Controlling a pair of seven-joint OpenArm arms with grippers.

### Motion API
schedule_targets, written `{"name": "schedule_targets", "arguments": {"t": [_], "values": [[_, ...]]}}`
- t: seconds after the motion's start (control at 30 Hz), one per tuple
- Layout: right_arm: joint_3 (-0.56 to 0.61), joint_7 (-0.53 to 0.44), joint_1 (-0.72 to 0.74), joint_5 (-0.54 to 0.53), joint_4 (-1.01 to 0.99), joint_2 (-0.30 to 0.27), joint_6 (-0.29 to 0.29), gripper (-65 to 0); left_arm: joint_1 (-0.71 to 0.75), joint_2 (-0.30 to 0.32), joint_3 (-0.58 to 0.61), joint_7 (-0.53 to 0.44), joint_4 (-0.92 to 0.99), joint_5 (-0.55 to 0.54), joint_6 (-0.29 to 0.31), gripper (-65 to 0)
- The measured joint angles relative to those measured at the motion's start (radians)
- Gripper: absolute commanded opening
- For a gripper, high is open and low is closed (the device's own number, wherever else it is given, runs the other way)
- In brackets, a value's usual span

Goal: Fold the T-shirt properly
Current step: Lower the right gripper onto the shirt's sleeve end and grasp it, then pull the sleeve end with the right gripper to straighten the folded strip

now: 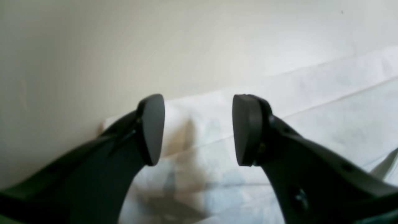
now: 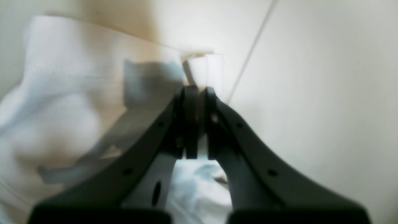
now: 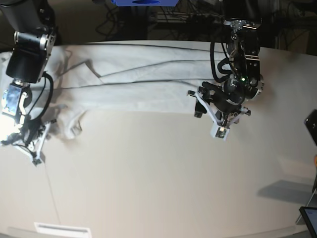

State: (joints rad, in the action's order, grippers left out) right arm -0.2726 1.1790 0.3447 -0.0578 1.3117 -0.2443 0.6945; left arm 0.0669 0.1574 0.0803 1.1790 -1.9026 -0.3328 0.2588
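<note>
white cloth of the t-shirt lay folded into a long band across the far part of the counter. its long axis ran side to side in the base view, from the region of the right arm at that view's left to the region of the left arm at that view's right. the band was flat along most of its length and bunched into loose folds at the end on the base view's left. which end carried the neck could not be determined.

right claw: pressed together, pinching a thin edge of the t-shirt between its pads, as shown in the right wrist view. more cloth lay bunched below and to one side of the fingers. in the base view this claw was at the bunched end of the garment, raised above the counter surface.

left claw: spread, with nothing between its dark pads. it hung above a hemmed edge of the t-shirt, where cloth met bare counter. in the base view this claw stood just in front of the near edge of the band, toward its other end.
</note>
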Motion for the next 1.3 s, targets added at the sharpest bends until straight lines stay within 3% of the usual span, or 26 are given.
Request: {"name": "schedule_targets", "arguments": {"t": [0.3,0.4,0.5,0.8,1.03,1.3], "values": [[0.000,0.167,-0.059,-0.010,0.274,0.004,0.001,-65.0,-0.033,-0.003,-0.014,0.003,0.003,-0.008,0.001,-31.1],[0.000,0.159,-0.118,-0.018,0.402,0.002,0.003,-65.0,-0.054,-0.010,-0.092,0.016,0.003,-0.006,0.000,-31.1],[0.000,0.166,-0.174,-0.014,0.482,0.002,0.002,-65.0,-0.096,-0.003,-0.148,0.092,0.003,0.010,0.000,-31.1],[0.000,0.166,-0.355,-0.017,0.655,0.002,0.004,-65.0,-0.150,0.000,-0.193,0.118,0.003,0.008,0.000,-31.1],[0.000,0.145,-0.468,-0.050,0.660,0.002,0.003,-65.0,-0.149,0.018,-0.190,0.115,0.077,0.003,0.001,-31.1],[-0.174,0.135,-0.597,-0.190,0.667,0.001,0.004,-65.0,-0.147,0.046,-0.193,0.114,0.124,0.008,0.000,-30.9]]}}
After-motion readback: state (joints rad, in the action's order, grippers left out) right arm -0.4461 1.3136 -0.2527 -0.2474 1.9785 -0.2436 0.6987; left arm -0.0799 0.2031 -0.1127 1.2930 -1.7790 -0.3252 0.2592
